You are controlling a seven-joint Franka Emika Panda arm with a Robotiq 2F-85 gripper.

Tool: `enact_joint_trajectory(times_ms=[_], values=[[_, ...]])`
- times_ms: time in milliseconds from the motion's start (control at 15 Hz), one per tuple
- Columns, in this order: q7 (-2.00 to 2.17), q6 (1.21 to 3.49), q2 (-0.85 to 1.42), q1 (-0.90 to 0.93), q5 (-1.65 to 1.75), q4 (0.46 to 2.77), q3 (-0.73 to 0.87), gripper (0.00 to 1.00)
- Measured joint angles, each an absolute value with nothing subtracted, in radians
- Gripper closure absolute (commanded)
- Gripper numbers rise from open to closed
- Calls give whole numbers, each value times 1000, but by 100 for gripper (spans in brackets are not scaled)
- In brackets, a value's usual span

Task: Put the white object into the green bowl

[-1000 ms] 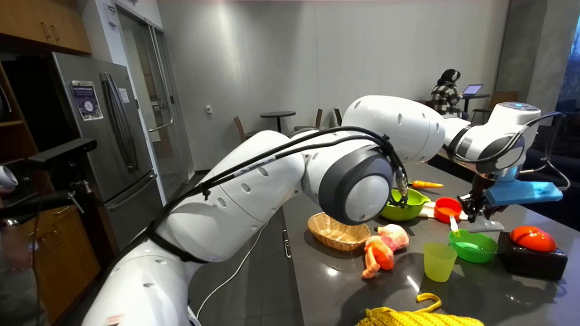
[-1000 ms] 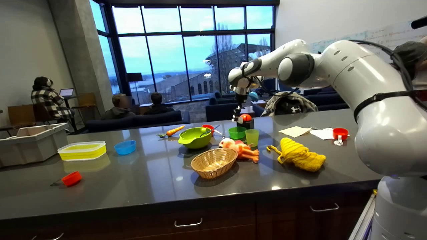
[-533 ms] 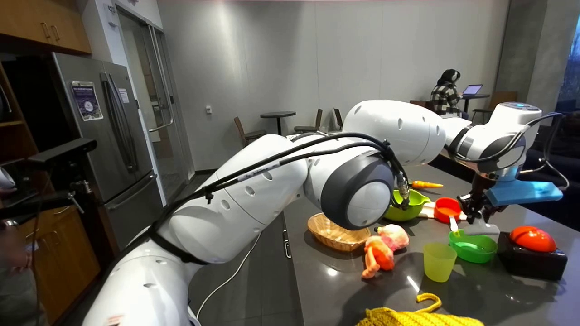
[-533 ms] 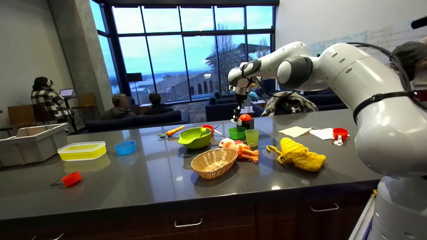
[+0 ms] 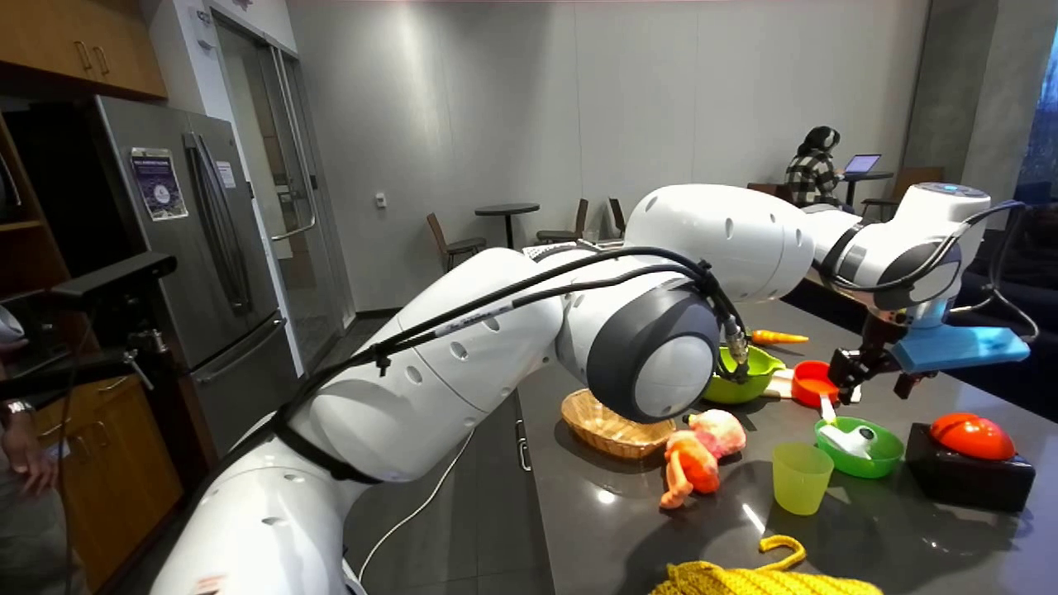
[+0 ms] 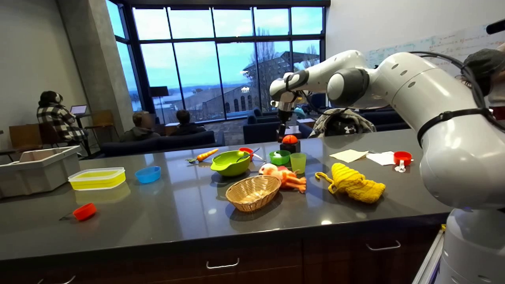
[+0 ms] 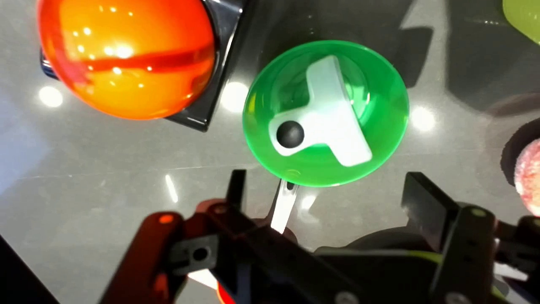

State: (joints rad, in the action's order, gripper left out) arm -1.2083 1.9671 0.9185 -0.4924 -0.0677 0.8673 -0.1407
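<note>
The white object, T-shaped with a round black dot on its stem, lies inside the small green bowl. In an exterior view the white object leans within the green bowl, partly below its rim. Above the bowl hangs my gripper, apart from both. In the wrist view the gripper has its fingers spread wide, with no object held between them. From the far side, the white object shows as a pale patch in the green bowl.
A black box with a red dome stands close beside the bowl. On the bowl's other side is a yellow cup. Nearby are a red measuring cup, a lime pouring bowl, a pink-orange doll and a wicker basket.
My gripper has opened and let go of the white object, which has dropped from between the fingers into the green bowl. The arm has risen slightly; the bowl has shifted a little.
</note>
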Motion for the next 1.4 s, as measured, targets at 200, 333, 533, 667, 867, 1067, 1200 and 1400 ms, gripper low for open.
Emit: enact_joint_trajectory(times_ms=[200, 333, 533, 667, 867, 1067, 1200, 1400], values=[[-1189, 1990, 919, -493, -68, 858, -132, 0], [-1138, 2044, 917, -498, -68, 858, -109, 0], [-1063, 2050, 898, -524, -68, 867, -73, 0], [-1026, 1991, 870, -542, -68, 893, -53, 0], [-1011, 1873, 828, -559, -70, 942, -49, 0], [-1011, 1789, 776, -561, -83, 1008, -54, 0], [-1009, 1758, 726, -560, -92, 1075, -58, 0], [-957, 1758, 623, -560, -92, 1208, -55, 0]])
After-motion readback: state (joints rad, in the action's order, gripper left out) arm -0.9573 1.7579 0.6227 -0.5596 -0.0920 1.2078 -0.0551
